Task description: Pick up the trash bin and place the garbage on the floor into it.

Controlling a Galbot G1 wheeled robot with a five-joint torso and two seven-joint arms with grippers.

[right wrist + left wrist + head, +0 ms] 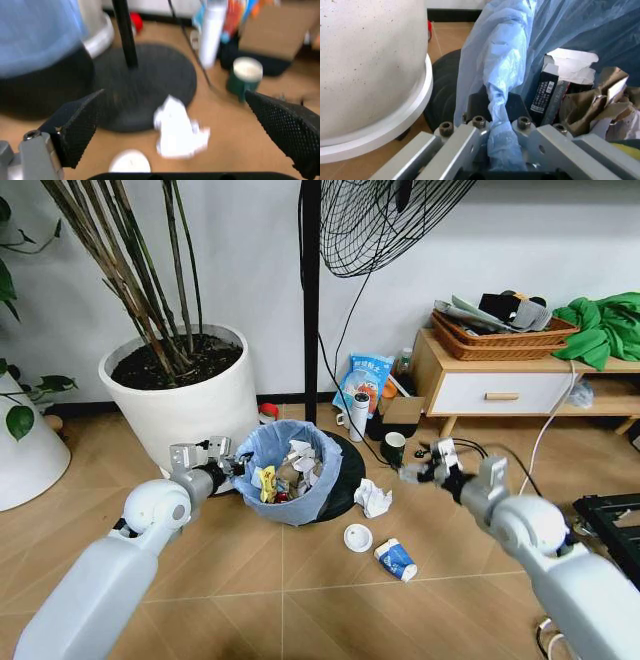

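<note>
The trash bin [296,480], dark with a light blue bag, stands beside the fan base and holds paper, a yellow scrap and a black-white box [544,96]. My left gripper [234,467] is shut on the bin's rim nearest the plant pot; the blue bag [496,123] is bunched between its fingers. My right gripper [414,473] hovers open over the floor [300,590], its fingers [80,125] spread on either side of crumpled white paper [178,129] [372,498]. A small white lid [358,537] and a blue-white carton [397,559] lie nearer me.
A large white plant pot [190,395] sits left of the bin, a bit behind. The fan's pole [311,300] and black base [150,80] are close by. A green cup [243,75], bottles, cables and a low wooden cabinet [500,385] are at the right; a black crate [612,520] is far right.
</note>
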